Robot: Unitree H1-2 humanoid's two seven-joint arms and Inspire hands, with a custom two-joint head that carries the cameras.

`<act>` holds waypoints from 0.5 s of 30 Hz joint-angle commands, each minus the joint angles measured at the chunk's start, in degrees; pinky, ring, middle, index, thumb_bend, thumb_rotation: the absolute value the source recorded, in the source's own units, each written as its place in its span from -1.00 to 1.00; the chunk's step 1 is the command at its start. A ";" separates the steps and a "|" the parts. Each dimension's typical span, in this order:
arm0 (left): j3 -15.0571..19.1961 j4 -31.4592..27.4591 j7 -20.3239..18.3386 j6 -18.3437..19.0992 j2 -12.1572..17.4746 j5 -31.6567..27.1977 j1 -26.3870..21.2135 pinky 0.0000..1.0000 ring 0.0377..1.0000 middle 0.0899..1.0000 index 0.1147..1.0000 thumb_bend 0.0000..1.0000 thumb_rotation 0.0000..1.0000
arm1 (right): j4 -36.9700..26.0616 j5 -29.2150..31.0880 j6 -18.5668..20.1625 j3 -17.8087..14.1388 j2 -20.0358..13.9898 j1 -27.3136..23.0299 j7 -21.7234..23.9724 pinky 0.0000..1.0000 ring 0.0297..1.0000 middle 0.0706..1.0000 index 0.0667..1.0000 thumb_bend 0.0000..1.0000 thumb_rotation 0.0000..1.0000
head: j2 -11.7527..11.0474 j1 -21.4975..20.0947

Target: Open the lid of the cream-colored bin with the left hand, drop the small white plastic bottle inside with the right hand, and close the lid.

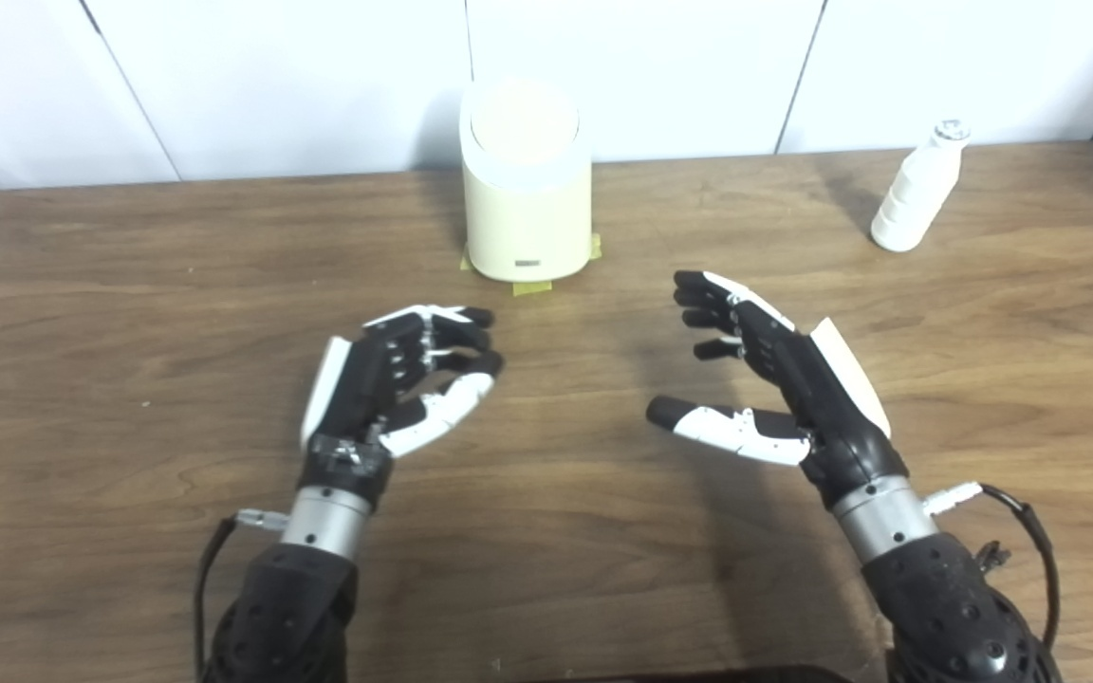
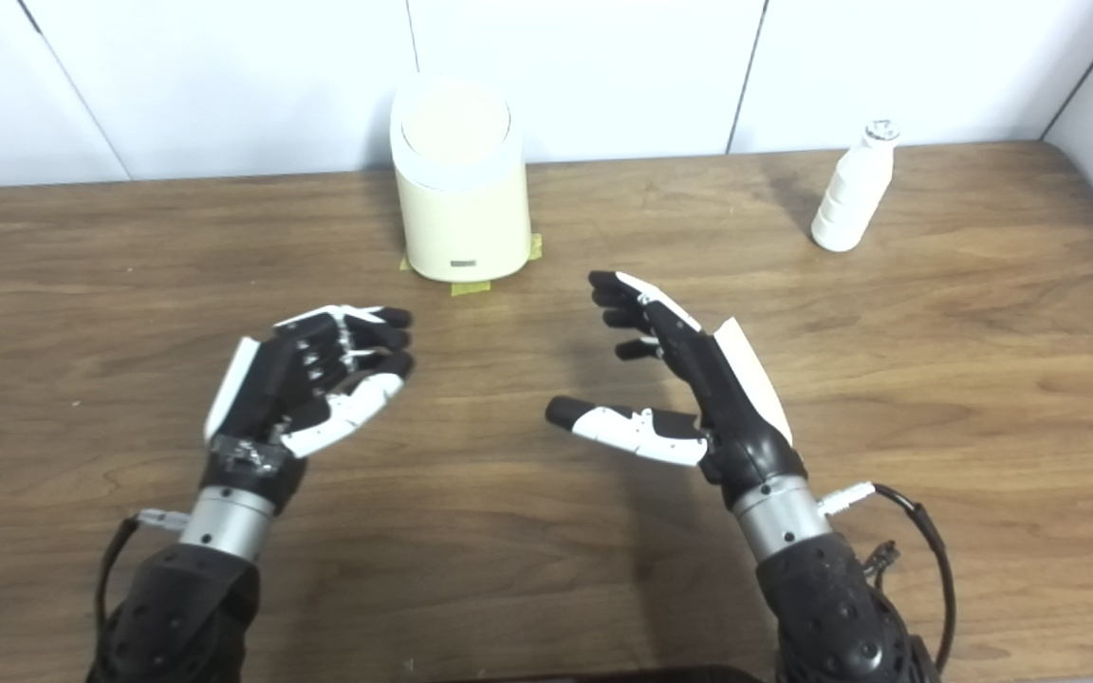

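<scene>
The left hand point(image 1: 395, 379) is hovering over the tabletop point(image 1: 129, 313) with its fingers point(image 1: 447, 332) loosely curled, apart and holding nothing; the right hand point(image 1: 784, 379) is hanging with fingers spread and empty too. Ahead of the left fingers, the cream-colored bin point(image 1: 526, 204) is standing on yellow tape marks point(image 1: 532, 287), its lid point(image 1: 520, 119) down. The small white plastic bottle point(image 1: 917, 190) is standing upright well beyond and to the outer side of the right fingers. Likely risks: a hard push on the lid may be shifting the light bin off its marks, and a sideways reach could be tipping the narrow bottle.
</scene>
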 commanded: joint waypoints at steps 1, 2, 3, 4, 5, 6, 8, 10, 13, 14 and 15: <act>2.45 -0.82 1.22 -0.60 -0.86 -3.06 8.07 0.66 0.69 0.73 0.75 -0.08 -0.18 | -0.44 0.69 -0.90 -1.11 0.29 -0.72 -0.82 0.56 0.72 0.78 0.80 0.11 0.56 | 0.01 0.05; 3.09 -0.88 1.27 -0.36 -0.57 -3.37 8.17 0.67 0.70 0.74 0.76 -0.08 -0.15 | -0.26 0.90 -0.76 -1.33 0.29 -0.74 -0.74 0.56 0.72 0.78 0.80 0.10 0.58 | -0.05 0.09; 4.02 -0.94 1.18 -0.30 -0.05 -3.97 8.42 0.69 0.72 0.76 0.80 -0.07 -0.08 | 0.02 1.46 -0.80 -1.75 0.52 -0.72 -0.83 0.56 0.73 0.80 0.81 0.09 0.61 | -0.12 0.15; 4.56 -0.94 1.07 -0.33 0.24 -4.36 8.58 0.73 0.75 0.79 0.85 -0.07 0.02 | 0.22 1.87 -0.89 -2.06 0.70 -0.69 -0.90 0.54 0.72 0.80 0.81 0.09 0.68 | -0.19 0.22; 5.21 -0.83 0.87 -0.63 0.61 -4.81 8.78 0.81 0.79 0.84 0.91 -0.05 0.16 | 0.37 2.35 -1.09 -2.32 0.79 -0.66 -0.95 0.51 0.69 0.81 0.81 0.08 0.78 | -0.19 0.22; 6.08 -0.68 0.68 -1.07 0.95 -5.51 9.06 0.83 0.80 0.86 0.93 -0.04 0.20 | 0.45 2.77 -1.31 -2.56 0.69 -0.58 -0.95 0.50 0.69 0.82 0.82 0.07 0.82 | -0.30 0.28; 7.44 -0.33 0.72 -1.84 1.03 -6.37 9.43 0.87 0.85 0.90 0.98 0.03 0.33 | 0.49 3.28 -1.24 -2.95 0.48 -0.44 -0.94 0.50 0.72 0.85 0.85 0.07 0.96 | -0.40 0.33; 8.39 -0.28 0.78 -1.82 0.88 -7.03 9.53 0.88 0.87 0.92 1.00 0.07 0.37 | 0.54 4.19 -0.84 -3.49 0.66 -0.31 -1.01 0.53 0.75 0.87 0.86 0.10 0.99 | -0.40 0.33; 9.63 -0.25 0.42 -1.93 1.15 -7.78 9.85 0.93 0.90 0.96 1.00 0.10 0.45 | 1.13 6.48 -1.46 -4.77 0.79 -0.13 -1.18 0.62 0.82 0.86 0.89 0.16 1.00 | -0.61 0.35; 9.96 -0.14 0.30 -2.17 1.21 -8.03 10.00 0.94 0.91 0.96 1.00 0.10 0.45 | 1.33 7.37 -1.57 -5.26 0.93 -0.07 -1.30 0.63 0.83 0.87 0.89 0.18 1.00 | -0.61 0.35; 10.24 -0.10 0.15 -2.34 1.34 -8.24 10.18 0.94 0.92 0.97 1.00 0.07 0.46 | 1.53 8.42 -1.46 -5.84 1.25 -0.08 -1.46 0.64 0.85 0.88 0.89 0.20 1.00 | -0.61 0.35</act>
